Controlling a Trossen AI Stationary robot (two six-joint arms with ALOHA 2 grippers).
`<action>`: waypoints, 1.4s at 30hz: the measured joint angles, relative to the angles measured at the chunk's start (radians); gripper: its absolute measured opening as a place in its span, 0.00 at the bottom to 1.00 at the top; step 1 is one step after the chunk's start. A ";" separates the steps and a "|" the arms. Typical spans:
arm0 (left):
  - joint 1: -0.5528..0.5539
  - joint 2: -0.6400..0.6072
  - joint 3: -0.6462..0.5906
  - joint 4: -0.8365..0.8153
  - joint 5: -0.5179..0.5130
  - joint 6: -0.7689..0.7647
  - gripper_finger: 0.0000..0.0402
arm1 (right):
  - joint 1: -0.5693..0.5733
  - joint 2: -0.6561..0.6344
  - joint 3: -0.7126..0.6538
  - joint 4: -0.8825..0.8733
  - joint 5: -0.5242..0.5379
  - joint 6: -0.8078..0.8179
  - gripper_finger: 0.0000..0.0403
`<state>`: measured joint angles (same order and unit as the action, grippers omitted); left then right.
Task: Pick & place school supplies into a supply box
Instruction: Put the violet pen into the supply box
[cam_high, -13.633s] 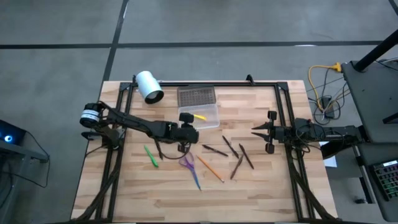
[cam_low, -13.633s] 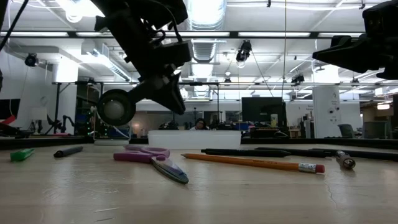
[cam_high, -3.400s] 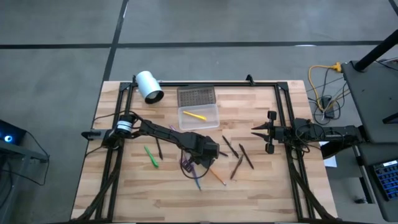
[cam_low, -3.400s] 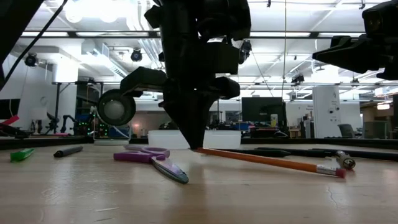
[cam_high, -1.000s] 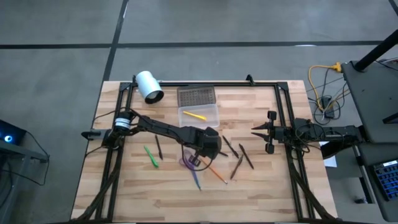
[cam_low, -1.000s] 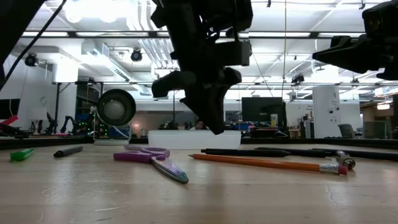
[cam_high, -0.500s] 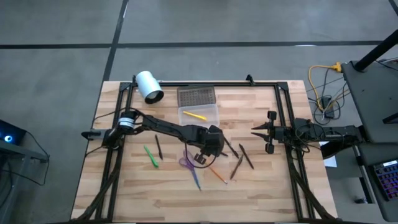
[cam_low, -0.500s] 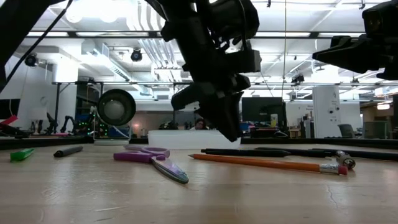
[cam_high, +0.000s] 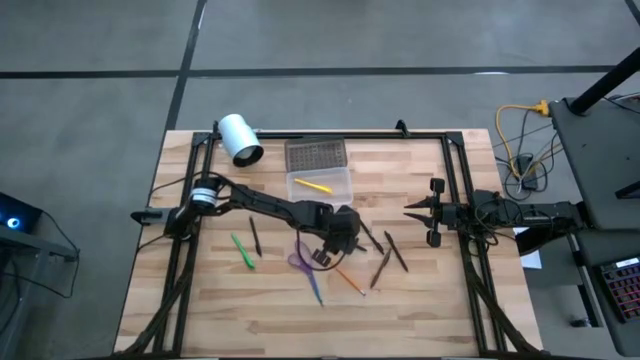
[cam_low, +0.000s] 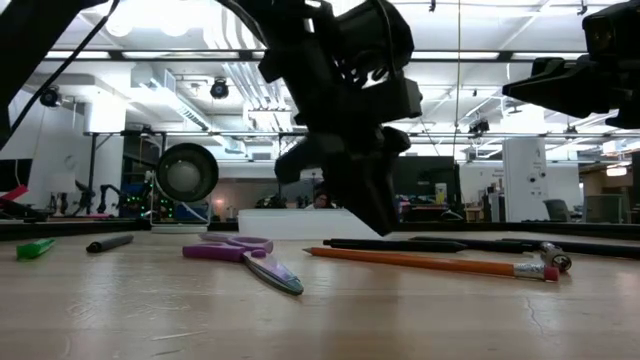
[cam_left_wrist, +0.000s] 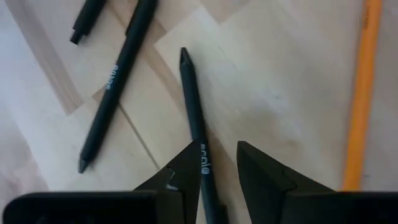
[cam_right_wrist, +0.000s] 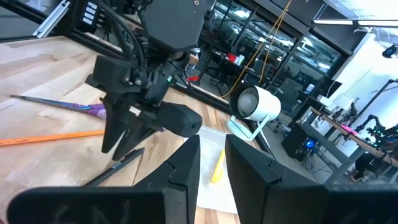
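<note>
Left hand (cam_high: 345, 232) hangs low over the middle of the table (cam_high: 420, 300), fingers (cam_left_wrist: 180, 180) parted and straddling a dark pen (cam_left_wrist: 198, 149) that lies flat on the wood; not gripped. Supply box (cam_high: 320, 185) sits open toward the far edge with one yellow pencil (cam_high: 313, 185) inside; purple scissors (cam_high: 302, 262) and orange pencil (cam_high: 349, 280) lie near the hand. Right hand (cam_high: 412, 212) waits by the right edge, fingers slightly apart, holding nothing.

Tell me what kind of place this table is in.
Probably a robotics lab or workshop: exposed ceiling ducts and strip lights overhead, workbenches with a monitor behind the wooden table, and more equipment stands across the room.
</note>
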<state>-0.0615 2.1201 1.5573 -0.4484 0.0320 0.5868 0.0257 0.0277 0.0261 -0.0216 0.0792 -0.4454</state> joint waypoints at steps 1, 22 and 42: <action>0.003 0.000 -0.006 0.011 -0.001 0.005 0.22 | 0.000 0.000 0.000 0.000 0.000 0.000 0.17; 0.035 -0.002 -0.092 0.114 0.005 -0.021 0.22 | 0.000 0.000 0.000 0.000 0.000 0.000 0.17; 0.037 -0.011 -0.091 0.100 -0.054 -0.020 0.02 | 0.000 0.000 0.000 0.000 0.000 0.000 0.17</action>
<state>-0.0249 2.1088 1.4658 -0.3480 -0.0222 0.5667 0.0257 0.0278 0.0263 -0.0216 0.0792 -0.4457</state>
